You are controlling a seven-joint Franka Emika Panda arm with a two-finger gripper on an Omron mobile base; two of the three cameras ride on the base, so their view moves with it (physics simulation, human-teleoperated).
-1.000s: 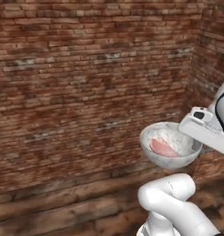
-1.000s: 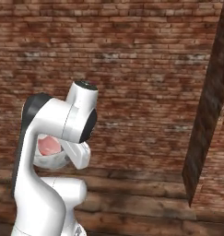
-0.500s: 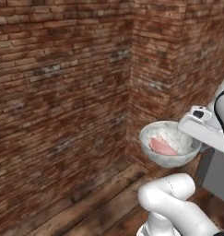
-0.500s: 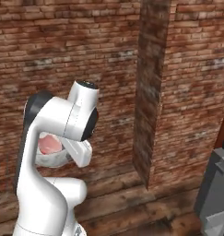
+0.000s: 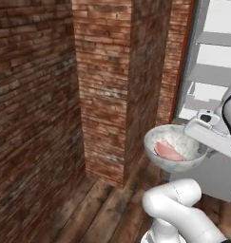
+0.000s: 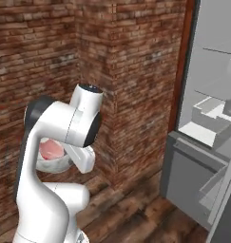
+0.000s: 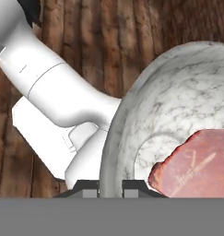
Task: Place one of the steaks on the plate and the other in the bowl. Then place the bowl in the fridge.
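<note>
Brick walls and a plank floor (image 5: pixel 88 209) surround the work area; the fridge (image 6: pixel 207 142) stands open, its pale shelves exposed. With jaws clamped on the rim, one finger inside and one outside, the gripper (image 7: pixel 110 188) holds the bowl (image 7: pixel 178 115) in the air. One steak (image 7: pixel 196 166) lies inside the bowl, just beyond the jaws.

One bowl (image 5: pixel 175 147), with one steak (image 5: pixel 167 151) inside. One fridge (image 6: pixel 209 142), door open, several shelves in view. One brick pillar (image 5: pixel 119 80). One plank floor (image 5: pixel 95 209).
</note>
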